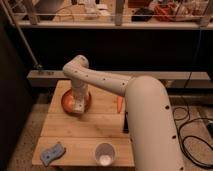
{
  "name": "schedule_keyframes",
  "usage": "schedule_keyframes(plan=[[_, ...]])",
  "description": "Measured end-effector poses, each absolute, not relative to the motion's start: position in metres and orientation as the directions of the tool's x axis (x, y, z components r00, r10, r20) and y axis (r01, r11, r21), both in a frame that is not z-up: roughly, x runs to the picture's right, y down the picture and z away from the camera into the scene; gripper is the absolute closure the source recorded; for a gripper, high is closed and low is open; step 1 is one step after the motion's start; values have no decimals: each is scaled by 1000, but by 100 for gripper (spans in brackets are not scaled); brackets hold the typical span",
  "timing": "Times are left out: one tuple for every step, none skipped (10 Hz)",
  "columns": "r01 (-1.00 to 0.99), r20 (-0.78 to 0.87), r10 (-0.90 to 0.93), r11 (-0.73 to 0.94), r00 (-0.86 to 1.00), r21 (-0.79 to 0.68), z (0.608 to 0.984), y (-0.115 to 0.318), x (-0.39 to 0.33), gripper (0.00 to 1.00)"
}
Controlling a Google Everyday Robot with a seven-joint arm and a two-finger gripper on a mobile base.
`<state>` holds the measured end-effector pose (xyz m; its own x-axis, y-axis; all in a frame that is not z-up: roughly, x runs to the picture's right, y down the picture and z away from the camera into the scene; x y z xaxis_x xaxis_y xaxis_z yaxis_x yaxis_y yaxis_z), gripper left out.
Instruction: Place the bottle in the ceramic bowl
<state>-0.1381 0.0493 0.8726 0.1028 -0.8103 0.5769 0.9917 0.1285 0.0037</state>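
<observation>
Across the wooden table (100,131), I am reaching the big white arm (145,115) out toward eleven o'clock so that the gripper (78,106) is hanging right over the ceramic bowl (67,102), the drop spot. I cannot tell how the claw is set, and the bottle is hiding from me, presumably under the wrist. The cup (104,153) at six o'clock, the blue sponge (53,153) at seven and the orange object (119,104) at one o'clock are sitting clear of the work.

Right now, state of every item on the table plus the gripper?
gripper: above the ceramic bowl
ceramic bowl: upright, far left of the table
cup: upright, near edge
sponge: flat, near left corner
orange object: lying beside the arm
</observation>
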Motion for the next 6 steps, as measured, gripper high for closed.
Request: schedule_keyframes(plan=[[992, 576, -811, 127, 102, 4, 873, 49, -138, 63], [992, 576, -811, 126, 100, 5, 873, 49, -138, 64], [992, 576, -811, 125, 99, 6, 873, 49, -138, 70], [992, 577, -811, 124, 97, 7, 873, 49, -138, 74], [992, 577, -811, 123, 96, 8, 873, 49, -138, 74], [992, 576, -812, 123, 95, 9, 873, 49, -138, 74]])
